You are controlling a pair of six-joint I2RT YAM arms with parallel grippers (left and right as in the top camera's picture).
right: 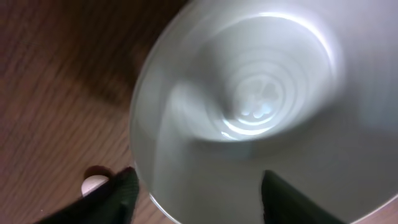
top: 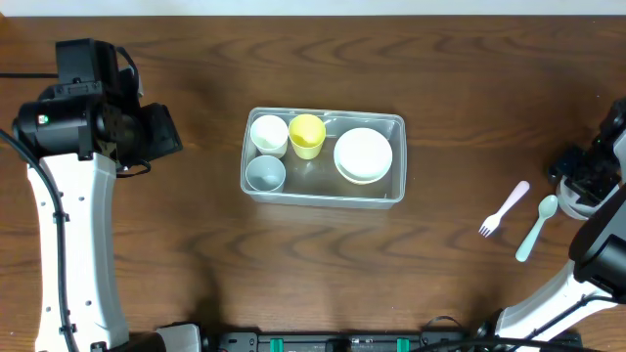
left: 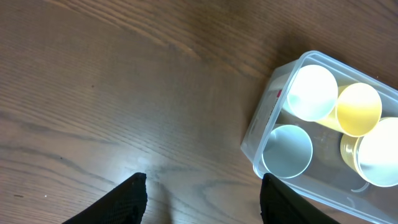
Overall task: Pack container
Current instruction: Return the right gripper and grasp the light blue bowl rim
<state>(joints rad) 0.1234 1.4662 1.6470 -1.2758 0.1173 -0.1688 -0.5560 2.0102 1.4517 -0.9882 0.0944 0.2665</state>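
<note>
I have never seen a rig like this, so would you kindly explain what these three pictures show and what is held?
Two robot arms, the left arm and the right arm, stand at a table. One picture looks straight down; the other two come from cameras on each wrist, dark fingers at the bottom. The clear container holds a white cup, a yellow cup, a pale blue cup and a white bowl. A pink fork and a pale green spoon lie near the right arm. The left gripper is open and empty. The right gripper faces a pale bowl up close; whether it grips it, I cannot tell.
</note>
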